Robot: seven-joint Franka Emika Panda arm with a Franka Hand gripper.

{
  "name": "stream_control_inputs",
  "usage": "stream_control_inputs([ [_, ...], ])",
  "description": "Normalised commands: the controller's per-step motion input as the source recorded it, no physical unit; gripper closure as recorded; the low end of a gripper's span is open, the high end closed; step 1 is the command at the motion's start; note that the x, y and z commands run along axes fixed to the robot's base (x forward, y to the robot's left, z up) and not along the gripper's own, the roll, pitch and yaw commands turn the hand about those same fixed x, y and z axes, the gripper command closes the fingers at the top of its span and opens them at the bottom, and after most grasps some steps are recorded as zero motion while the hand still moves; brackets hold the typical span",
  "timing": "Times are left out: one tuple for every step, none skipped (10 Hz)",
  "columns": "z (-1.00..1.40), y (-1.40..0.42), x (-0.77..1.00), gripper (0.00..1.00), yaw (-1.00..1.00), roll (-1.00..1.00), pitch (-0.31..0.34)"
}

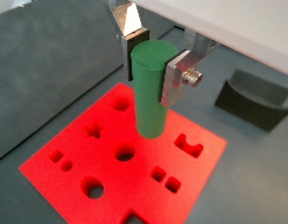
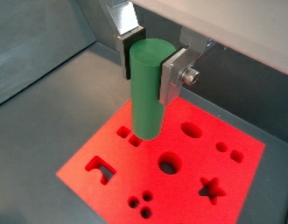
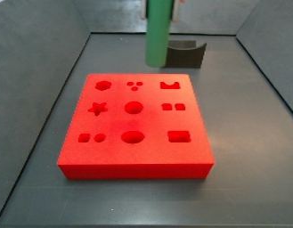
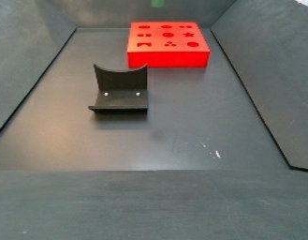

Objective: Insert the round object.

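Observation:
The round object, a green cylinder peg [image 1: 150,92], hangs upright between my gripper's [image 1: 154,66] two silver fingers, which are shut on its upper part; both wrist views show this [image 2: 146,87]. The red block [image 1: 122,166] with several shaped holes lies on the floor below it. The peg's lower end is well above the block's top, apart from it. Round holes show in the block [image 2: 170,163] [image 3: 133,137]. In a side view the peg [image 3: 159,31] hangs over the block's [image 3: 136,125] far edge, and the gripper is cut off above the frame.
A dark grey U-shaped block [image 3: 184,53] stands on the floor just behind the red block; it also shows in a wrist view [image 1: 257,98] and in a side view [image 4: 119,89]. Dark walls enclose the grey floor.

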Motion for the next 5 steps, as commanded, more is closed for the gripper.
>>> stream_control_inputs([
  [-0.36,-0.03,0.57,1.0,-0.35,-0.07,0.124],
  [-0.32,0.0,0.46,1.0,-0.29,-0.08,0.061],
  [-0.01,0.0,0.0,1.0,0.0,0.0,-0.009],
  [-0.22,-0.02,0.0,1.0,0.19,0.0,-0.154],
  [-0.29,-0.1,0.0,1.0,0.61,0.0,-0.234],
])
